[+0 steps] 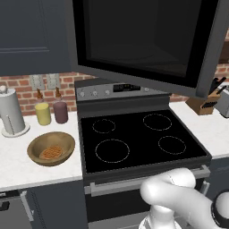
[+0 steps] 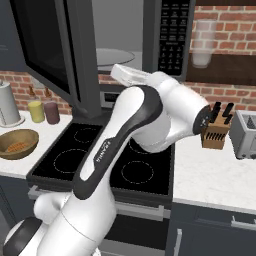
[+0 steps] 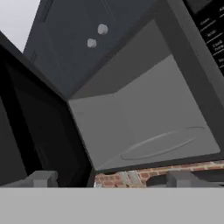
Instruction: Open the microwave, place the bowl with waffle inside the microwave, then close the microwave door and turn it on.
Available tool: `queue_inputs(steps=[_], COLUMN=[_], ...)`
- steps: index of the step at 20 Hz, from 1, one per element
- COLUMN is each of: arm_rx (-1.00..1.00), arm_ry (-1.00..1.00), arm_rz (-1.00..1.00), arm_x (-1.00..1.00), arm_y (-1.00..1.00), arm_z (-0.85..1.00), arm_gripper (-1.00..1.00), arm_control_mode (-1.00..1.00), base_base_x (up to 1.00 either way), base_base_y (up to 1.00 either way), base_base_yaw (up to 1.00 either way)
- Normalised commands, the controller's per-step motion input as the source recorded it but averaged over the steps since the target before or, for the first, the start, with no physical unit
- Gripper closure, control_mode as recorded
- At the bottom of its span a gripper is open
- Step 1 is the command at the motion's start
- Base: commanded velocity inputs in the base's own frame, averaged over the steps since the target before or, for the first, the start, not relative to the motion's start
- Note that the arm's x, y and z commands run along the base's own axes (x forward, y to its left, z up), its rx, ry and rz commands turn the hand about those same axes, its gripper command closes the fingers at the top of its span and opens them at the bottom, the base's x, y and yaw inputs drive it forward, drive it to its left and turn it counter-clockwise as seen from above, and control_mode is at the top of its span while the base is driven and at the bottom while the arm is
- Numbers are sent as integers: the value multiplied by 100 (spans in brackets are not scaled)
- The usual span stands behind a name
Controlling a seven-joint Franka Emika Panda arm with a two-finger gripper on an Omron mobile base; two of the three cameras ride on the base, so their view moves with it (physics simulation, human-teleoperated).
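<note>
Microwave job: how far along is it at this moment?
Done: the microwave door is swung open, showing the empty cavity of the microwave. In hand: nothing; the gripper is open before the cavity. Left: the bowl with the waffle sits on the counter; loading, closing, starting.

flat, even rendered light, no glare; hand view soft, slightly blurred, steeply tilted.
</note>
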Motion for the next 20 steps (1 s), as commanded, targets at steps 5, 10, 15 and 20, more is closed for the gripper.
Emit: queue_inputs(steps=[5,10,15,20], arm_rx=[5,12,14,23], arm_ry=[32,32,29,21], arm_rz=[12,4,2,12], arm_x=[13,41,57,62], arm_y=[6,20,36,0], arm_z=[-17,-22,-22,-21], arm_gripper=[-100,-100,-100,-100], arm_control_mode=[-100,-100,-100,-100], base_base_x=[0,0,0,0], base_base_y=[0,0,0,0], base_base_yaw=[0,0,0,0])
